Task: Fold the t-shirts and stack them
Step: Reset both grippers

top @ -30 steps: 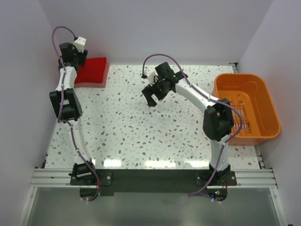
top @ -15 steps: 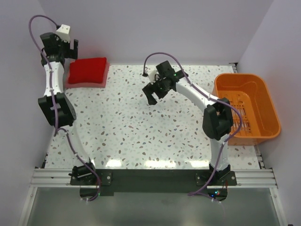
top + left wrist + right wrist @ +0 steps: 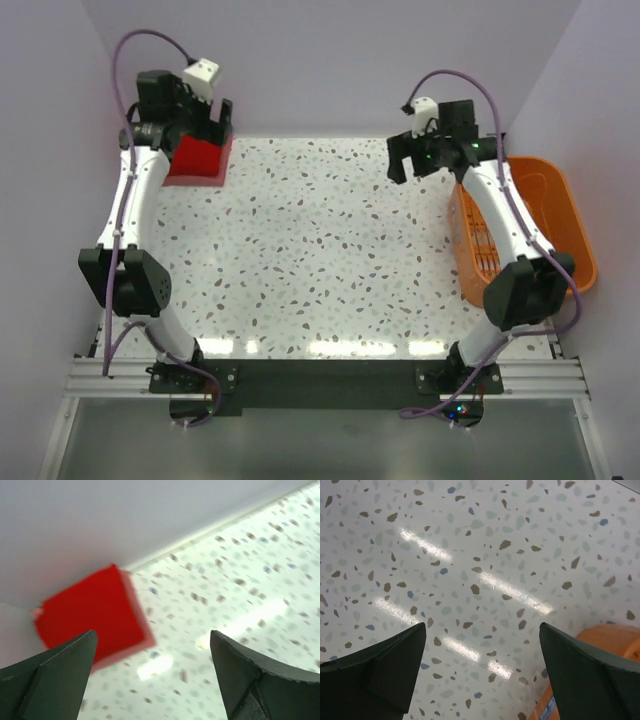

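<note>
A folded red t-shirt (image 3: 196, 158) lies at the table's far left corner against the back wall; it also shows in the left wrist view (image 3: 90, 612). My left gripper (image 3: 212, 122) hovers above its far right edge, open and empty (image 3: 152, 670). My right gripper (image 3: 412, 160) is open and empty over the far right of the table, beside the orange basket (image 3: 570, 215). In the right wrist view (image 3: 482, 667) only bare table lies between the fingers. No other t-shirt shows.
The orange basket stands on the right edge of the table, its corner also in the right wrist view (image 3: 615, 640). Purple walls close the back and sides. The terrazzo table (image 3: 320, 260) spreads between the arms.
My left arm swung from the far left corner to above the red t-shirt's right side. My right arm swung from the table's middle rear to the far right, by the basket.
</note>
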`<action>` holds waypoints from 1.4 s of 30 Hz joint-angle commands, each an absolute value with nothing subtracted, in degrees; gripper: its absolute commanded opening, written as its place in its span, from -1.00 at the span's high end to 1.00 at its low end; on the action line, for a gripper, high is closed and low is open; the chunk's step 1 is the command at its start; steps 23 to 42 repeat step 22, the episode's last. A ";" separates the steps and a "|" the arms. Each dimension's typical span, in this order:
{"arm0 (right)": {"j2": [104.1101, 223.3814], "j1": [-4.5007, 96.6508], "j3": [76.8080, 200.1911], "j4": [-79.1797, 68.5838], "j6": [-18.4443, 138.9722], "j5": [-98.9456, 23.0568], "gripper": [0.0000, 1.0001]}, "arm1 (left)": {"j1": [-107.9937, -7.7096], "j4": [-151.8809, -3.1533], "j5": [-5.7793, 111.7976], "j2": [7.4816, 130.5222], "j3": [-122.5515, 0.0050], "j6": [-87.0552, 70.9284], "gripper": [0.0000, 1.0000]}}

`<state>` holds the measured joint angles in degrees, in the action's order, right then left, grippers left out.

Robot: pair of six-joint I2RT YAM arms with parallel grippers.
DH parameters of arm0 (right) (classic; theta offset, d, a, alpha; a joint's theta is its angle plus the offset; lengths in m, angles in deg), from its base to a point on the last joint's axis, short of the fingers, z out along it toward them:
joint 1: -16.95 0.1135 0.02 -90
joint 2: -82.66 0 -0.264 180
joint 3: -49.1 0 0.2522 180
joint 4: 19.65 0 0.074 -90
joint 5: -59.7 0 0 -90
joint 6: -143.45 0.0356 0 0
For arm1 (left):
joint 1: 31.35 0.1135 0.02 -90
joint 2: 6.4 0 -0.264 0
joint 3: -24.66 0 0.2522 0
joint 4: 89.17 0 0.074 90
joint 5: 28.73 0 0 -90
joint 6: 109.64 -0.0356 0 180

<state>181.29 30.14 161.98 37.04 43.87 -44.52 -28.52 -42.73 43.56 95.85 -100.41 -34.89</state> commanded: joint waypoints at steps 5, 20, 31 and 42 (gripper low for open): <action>165.40 26.62 144.56 37.97 43.61 -47.88 -0.97 | -35.57 -42.01 43.88 79.13 -74.38 -26.95 -1.00; 139.19 27.41 122.19 42.09 41.23 -55.53 -0.97 | -36.54 -35.08 47.38 57.50 -52.30 -26.23 -1.00; 137.00 27.41 122.19 42.71 41.23 -54.92 -0.97 | -36.45 -34.72 47.73 55.04 -52.21 -25.71 -1.00; 137.00 27.41 122.19 42.71 41.23 -54.92 -0.97 | -36.45 -34.72 47.73 55.04 -52.21 -25.71 -1.00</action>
